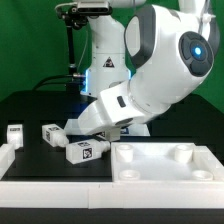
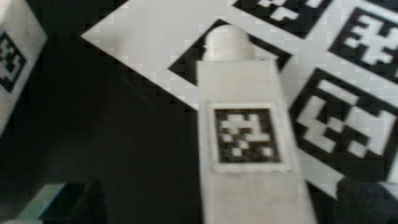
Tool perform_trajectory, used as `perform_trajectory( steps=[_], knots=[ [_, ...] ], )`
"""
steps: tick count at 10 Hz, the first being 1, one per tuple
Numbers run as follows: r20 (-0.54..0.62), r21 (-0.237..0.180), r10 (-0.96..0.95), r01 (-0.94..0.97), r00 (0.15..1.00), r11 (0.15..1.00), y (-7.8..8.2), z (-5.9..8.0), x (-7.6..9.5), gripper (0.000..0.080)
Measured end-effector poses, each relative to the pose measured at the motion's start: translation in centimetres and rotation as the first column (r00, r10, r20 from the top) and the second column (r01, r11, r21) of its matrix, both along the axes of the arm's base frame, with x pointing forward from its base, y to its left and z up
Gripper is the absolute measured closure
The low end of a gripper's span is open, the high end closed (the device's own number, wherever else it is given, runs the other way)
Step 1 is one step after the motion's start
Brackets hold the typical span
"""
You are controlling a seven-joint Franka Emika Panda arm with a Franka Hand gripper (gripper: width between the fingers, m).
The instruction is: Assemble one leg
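Note:
In the wrist view a white leg (image 2: 242,110) with a square black-and-white tag on its face lies lengthwise between my fingers. My gripper (image 2: 217,203) is open around it, with dark fingers (image 2: 365,198) apart on either side and a clear gap on both sides. In the exterior view my gripper (image 1: 76,124) is low over the black table, mostly hidden by the arm. Three more legs lie there: one at the exterior view's left (image 1: 15,133), one beside it (image 1: 52,133) and one nearer the front (image 1: 82,150).
The marker board (image 2: 311,60) lies under the far end of the leg. Another tagged leg (image 2: 15,60) shows at the edge of the wrist view. The large white square panel with round sockets (image 1: 150,168) lies at the exterior view's right. A white rail (image 1: 10,158) borders the table.

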State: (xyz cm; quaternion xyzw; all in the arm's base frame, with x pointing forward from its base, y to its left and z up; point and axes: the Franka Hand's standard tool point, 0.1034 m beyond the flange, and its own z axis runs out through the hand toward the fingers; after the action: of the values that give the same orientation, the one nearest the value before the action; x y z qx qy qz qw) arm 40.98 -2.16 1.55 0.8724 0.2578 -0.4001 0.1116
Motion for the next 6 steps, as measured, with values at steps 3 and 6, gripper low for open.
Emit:
perform_trajectory(
  steps=[3,6],
  knots=[
    [-0.013,-0.025,-0.022,0.022,1.0,0.999,0.38,-0.93,-0.88,0.0151],
    [-0.014,-0.022,-0.02,0.019,1.0,1.0,0.39,-0.94,-0.86,0.0163]
  ],
)
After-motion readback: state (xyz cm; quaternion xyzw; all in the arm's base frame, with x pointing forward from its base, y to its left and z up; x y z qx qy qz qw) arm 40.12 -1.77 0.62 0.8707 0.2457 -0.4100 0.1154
